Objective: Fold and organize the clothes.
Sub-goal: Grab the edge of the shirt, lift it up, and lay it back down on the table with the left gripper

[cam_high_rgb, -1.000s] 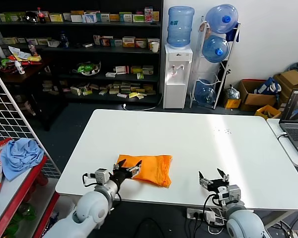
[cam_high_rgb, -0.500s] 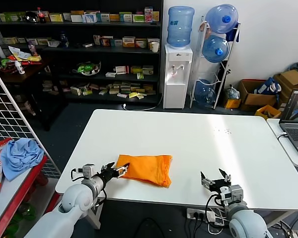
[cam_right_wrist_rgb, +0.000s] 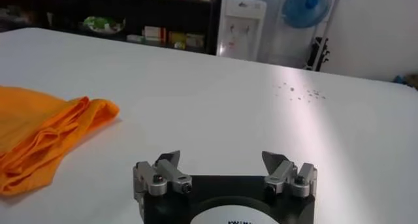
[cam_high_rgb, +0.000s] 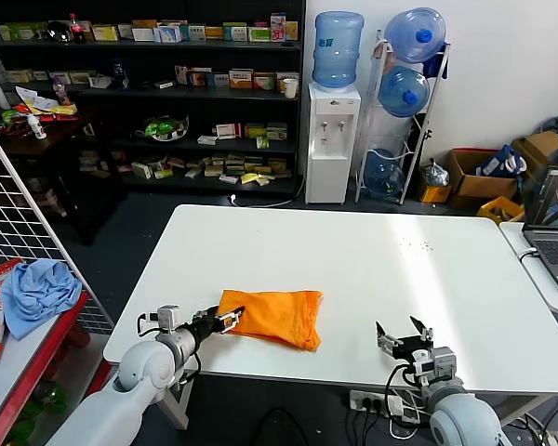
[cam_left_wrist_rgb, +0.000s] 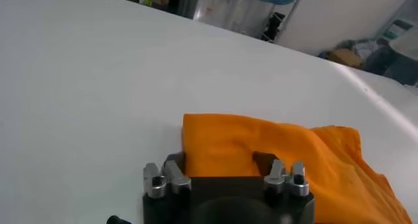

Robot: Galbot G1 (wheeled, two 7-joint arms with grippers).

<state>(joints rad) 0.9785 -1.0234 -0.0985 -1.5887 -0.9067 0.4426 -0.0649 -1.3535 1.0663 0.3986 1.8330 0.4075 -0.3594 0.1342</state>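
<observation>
The orange shirt (cam_high_rgb: 277, 316) lies folded into a rectangle on the white table (cam_high_rgb: 372, 269), near its front edge and left of centre. My left gripper (cam_high_rgb: 225, 321) is open at the shirt's left end. In the left wrist view its fingers straddle the near corner of the shirt (cam_left_wrist_rgb: 274, 147), with the gripper (cam_left_wrist_rgb: 220, 159) low over the fabric. My right gripper (cam_high_rgb: 405, 336) is open and empty at the front edge of the table, to the right of the shirt. In the right wrist view the gripper (cam_right_wrist_rgb: 222, 159) is clear of the shirt (cam_right_wrist_rgb: 39, 137).
A light blue cloth (cam_high_rgb: 37, 293) lies on a red shelf to the left, beside a white wire rack (cam_high_rgb: 19, 214). A laptop (cam_high_rgb: 553, 228) sits on a second table at the right. Shelves and a water dispenser (cam_high_rgb: 333, 139) stand behind the table.
My left gripper has drawn back to the left, from over the shirt's left part to its left edge. The shirt and my right gripper have stayed put.
</observation>
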